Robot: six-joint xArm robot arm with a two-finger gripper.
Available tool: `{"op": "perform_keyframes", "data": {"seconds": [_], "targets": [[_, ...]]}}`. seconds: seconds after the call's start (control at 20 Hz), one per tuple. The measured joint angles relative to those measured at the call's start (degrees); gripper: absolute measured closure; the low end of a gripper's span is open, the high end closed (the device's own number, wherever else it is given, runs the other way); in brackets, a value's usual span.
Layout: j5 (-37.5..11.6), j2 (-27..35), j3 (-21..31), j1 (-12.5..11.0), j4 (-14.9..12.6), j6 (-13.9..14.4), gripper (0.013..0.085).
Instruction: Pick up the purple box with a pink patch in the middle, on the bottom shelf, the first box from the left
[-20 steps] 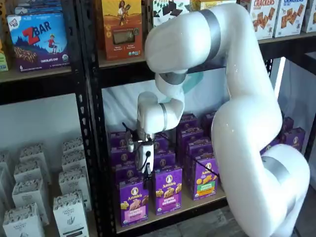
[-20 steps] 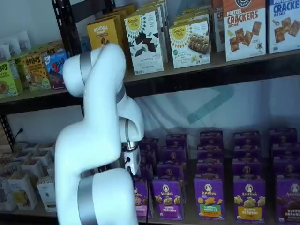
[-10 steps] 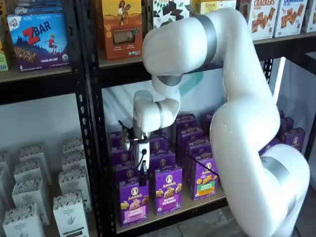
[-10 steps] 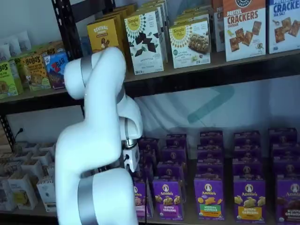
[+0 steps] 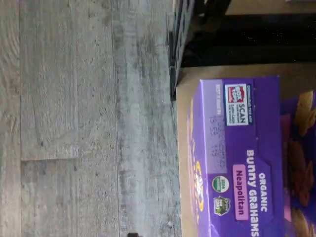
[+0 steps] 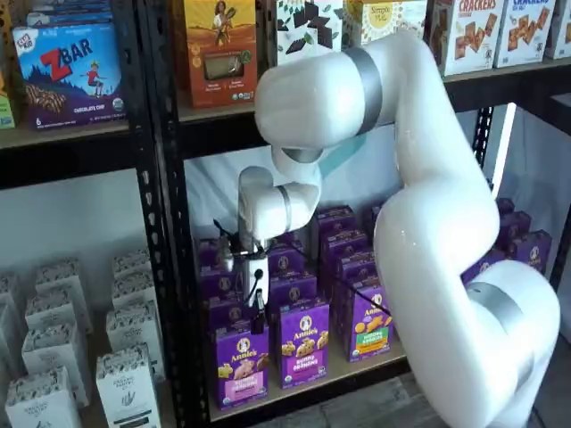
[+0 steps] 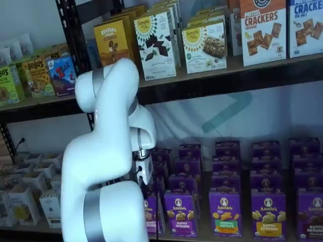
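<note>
The purple box (image 6: pixel 241 366) with a pink patch stands upright at the front left of the bottom shelf (image 6: pixel 343 372). In the other shelf view the arm hides most of the purple box (image 7: pixel 151 215). My gripper (image 6: pixel 258 319) hangs just above and slightly behind the box's top. Its black fingers show side-on as one dark bar, and they stand open with nothing in them. The wrist view looks down on the purple box's top (image 5: pixel 237 163), printed "Bunny Grahams Neapolitan", at the tan shelf board's (image 5: pixel 183 163) front edge.
A carton with a purple patch (image 6: pixel 303 344) and one with a green patch (image 6: pixel 370 326) stand right of the box, with more purple rows behind. A black rack post (image 6: pixel 165 267) rises close on the left. White cartons (image 6: pixel 125 379) fill the left bay. Grey wood floor (image 5: pixel 89 118) lies below.
The arm's elbow and wrist have shifted a little to the left, bringing the gripper over the leftmost column of cartons. No box has moved.
</note>
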Motion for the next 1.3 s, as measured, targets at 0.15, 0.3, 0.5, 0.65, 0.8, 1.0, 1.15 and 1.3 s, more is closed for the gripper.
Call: {"op": "perform_keyframes", "data": {"seconds": [0.15,0.3,0.5,0.65,0.8,1.0,1.15,1.3], "targets": [[0.5,1.5,-1.5,-0.1,-1.0,0.8,0.013],[0.5,2.8,-2.5,-0.2,-1.5,1.1,0.013],[-0.5,4.1,-3.3,-0.3,-1.2,0.7,0.013],[-0.7,5.1,-4.2,-0.5,-1.6,0.9,0.013],[-0.5,5.9,-5.0,-0.5,-2.0,1.2,0.013],[0.0,6.9,-6.0,-0.4,-2.6,1.8,0.013],[0.4,7.6,-6.6,-0.3,-2.9,2.2,0.013],[0.4,8.2,-6.9,-0.1,-3.6,3.0,0.013]]}}
